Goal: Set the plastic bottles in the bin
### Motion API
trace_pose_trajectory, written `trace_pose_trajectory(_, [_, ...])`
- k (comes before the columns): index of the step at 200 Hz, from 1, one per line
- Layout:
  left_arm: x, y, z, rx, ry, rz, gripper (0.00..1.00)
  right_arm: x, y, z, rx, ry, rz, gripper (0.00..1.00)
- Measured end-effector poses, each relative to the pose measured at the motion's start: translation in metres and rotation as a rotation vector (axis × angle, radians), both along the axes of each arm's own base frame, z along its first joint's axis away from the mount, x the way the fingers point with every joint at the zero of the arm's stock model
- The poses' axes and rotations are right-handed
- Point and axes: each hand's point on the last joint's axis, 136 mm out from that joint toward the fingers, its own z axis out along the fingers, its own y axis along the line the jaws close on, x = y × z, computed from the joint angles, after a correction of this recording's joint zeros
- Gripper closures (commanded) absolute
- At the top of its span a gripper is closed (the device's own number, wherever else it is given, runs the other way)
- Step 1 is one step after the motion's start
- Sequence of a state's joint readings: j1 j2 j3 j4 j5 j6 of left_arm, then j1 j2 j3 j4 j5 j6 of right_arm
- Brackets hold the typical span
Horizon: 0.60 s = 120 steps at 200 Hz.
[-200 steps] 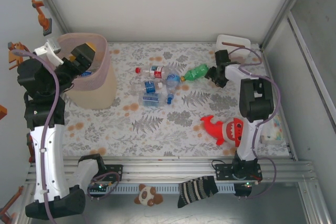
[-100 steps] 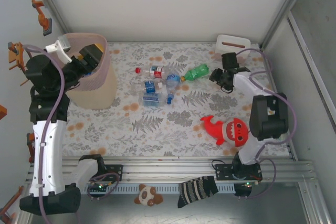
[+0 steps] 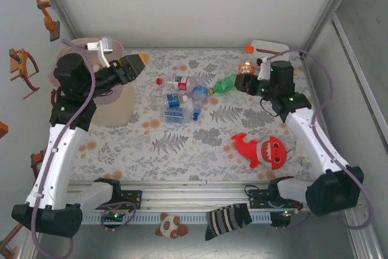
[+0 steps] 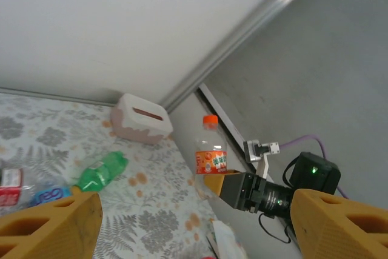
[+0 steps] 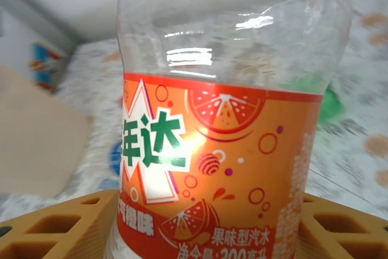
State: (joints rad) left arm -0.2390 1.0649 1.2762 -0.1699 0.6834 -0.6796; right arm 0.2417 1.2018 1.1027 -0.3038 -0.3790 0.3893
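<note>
My right gripper [image 3: 245, 80] is shut on a clear bottle [image 5: 224, 150] with an orange label and orange cap [image 3: 248, 49], held upright above the table's back right; the same bottle [image 4: 211, 150] appears in the left wrist view. A green bottle [image 3: 225, 83] lies just left of it. More clear bottles [image 3: 179, 96] with red and blue labels lie in a cluster mid-table. My left gripper [image 3: 132, 65] hangs open and holds nothing, raised by the right rim of the pink bin [image 3: 115, 110], whose top my left arm mostly hides.
A red shark plush [image 3: 264, 150] lies front right. A small white slotted box [image 3: 270, 47] stands in the back right corner. Enclosure walls close in the table on three sides. A striped sock [image 3: 227, 219] and a small plush [image 3: 170, 227] lie beyond the front rail.
My left gripper swung from over the bin to the right of its rim. My right arm stretched out and rose, and the orange-labelled bottle now stands upright in its jaws.
</note>
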Motion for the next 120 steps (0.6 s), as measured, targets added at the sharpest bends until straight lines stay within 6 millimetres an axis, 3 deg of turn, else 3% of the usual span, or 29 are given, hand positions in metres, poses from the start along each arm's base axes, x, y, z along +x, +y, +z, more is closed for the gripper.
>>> trace_pose_trajectory(24, [-0.011,-0.024,0.007,0.001,-0.062,-0.104,0.19,-0.027,0.023,0.04,0.052,-0.13,0.152,0.41])
trace_pose_trajectory(57, [-0.025,-0.056,0.012,0.007,-0.128,-0.235,0.17,-0.062,0.049,0.079,0.115,-0.262,0.331,0.41])
trace_pose_trajectory(85, [-0.04,-0.082,0.015,0.022,-0.173,-0.337,0.13,-0.092,0.07,0.103,0.156,-0.352,0.466,0.41])
trace_pose_trajectory(120, [-0.062,-0.11,0.018,0.036,-0.237,-0.446,0.09,-0.122,0.093,0.119,0.198,-0.4,0.608,0.41])
